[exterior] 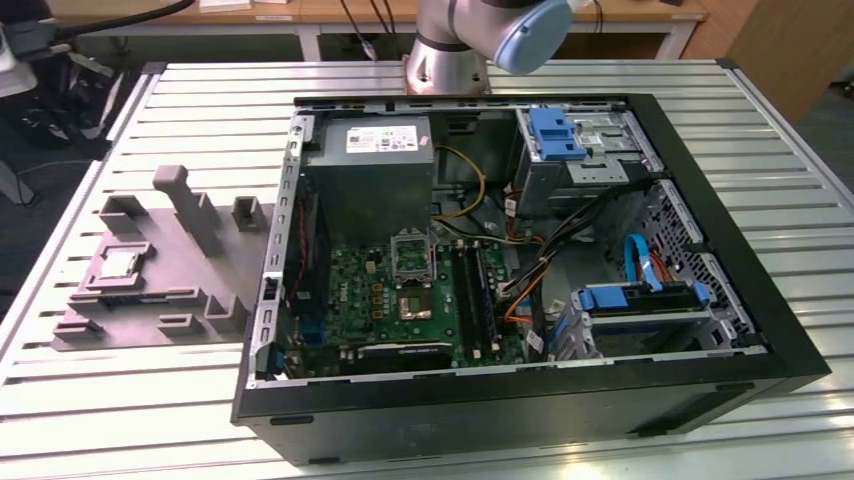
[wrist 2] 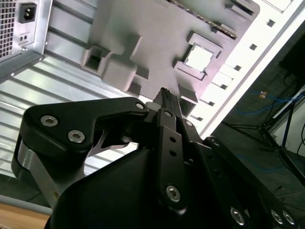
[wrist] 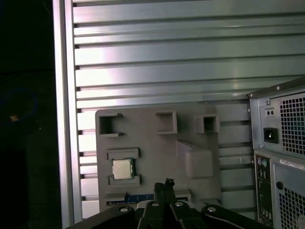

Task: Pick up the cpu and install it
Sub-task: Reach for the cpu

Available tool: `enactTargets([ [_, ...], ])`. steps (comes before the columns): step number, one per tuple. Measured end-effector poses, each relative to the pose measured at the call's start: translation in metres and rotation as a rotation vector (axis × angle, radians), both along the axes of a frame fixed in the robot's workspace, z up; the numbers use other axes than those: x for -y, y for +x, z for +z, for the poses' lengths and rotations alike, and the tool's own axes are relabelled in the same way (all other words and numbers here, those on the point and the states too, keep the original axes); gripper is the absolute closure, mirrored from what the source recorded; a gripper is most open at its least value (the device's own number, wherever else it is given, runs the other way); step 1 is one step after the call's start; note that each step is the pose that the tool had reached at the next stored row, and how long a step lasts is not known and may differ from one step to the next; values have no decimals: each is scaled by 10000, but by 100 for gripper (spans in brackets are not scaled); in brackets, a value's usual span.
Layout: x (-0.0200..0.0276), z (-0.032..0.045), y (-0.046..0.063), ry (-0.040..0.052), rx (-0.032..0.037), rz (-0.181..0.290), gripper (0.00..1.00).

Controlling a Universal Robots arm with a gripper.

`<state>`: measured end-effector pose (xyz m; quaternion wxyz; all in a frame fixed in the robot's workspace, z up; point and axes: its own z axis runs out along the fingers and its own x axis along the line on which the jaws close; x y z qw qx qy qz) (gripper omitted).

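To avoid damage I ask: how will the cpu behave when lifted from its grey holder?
The cpu looks thin, flat, metal-topped, so probably stiff and light. Lying flat in a recess of the grey holder, it should not roll; its smooth top may slip.

Arm point(exterior: 470, 40) pokes in at the top of the exterior view; gripper point(wrist 2: 163, 91) has its fingers point(wrist: 160, 191) pinched together, gripping nothing.

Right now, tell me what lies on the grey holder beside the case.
The cpu sits in a pocket of the grey holder; whatever lies beneath the chip is covered.
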<state>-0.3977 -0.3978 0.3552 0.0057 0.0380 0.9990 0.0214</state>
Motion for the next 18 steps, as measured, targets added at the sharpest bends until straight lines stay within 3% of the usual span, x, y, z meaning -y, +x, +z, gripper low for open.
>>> enactTargets([
  [10, 0, -33, -434, 0, 1, -1, 89],
  [18, 0, -38, -490, -1, -1, 0, 89],
])
